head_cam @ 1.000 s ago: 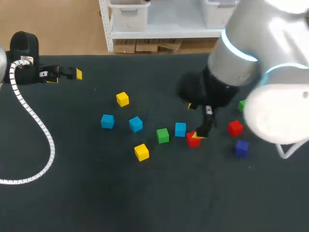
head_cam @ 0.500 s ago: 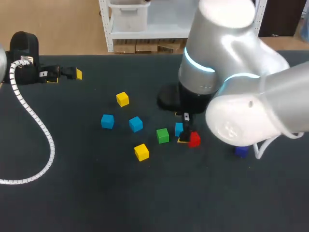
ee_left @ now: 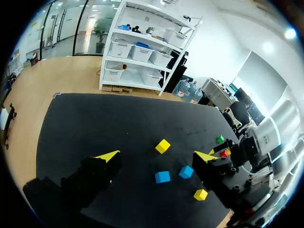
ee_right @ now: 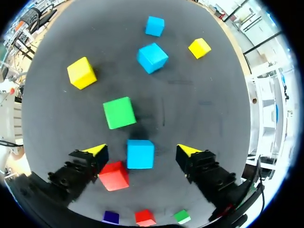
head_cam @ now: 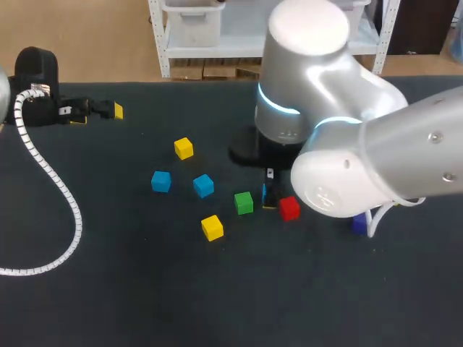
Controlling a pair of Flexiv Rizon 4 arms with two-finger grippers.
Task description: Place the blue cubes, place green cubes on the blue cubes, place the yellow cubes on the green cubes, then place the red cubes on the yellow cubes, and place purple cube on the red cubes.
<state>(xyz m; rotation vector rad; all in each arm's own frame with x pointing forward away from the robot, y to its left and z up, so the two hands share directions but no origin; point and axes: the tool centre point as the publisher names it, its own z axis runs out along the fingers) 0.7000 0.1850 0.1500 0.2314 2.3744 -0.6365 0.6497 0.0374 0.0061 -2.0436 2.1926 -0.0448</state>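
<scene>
Blue cube [ee_right: 140, 154] lies on the desk [head_cam: 145, 289] between the spread, untouching fingers of the right claw [ee_right: 142, 150], the left claw [ee_left: 156, 156] likewise apart; nothing is stacked, so seemingly the whole build remains.

Head camera overlooks the tabletop [head_cam: 145, 289] from behind; right wrist looks down closely, left slants from afar; all share its middle
</scene>
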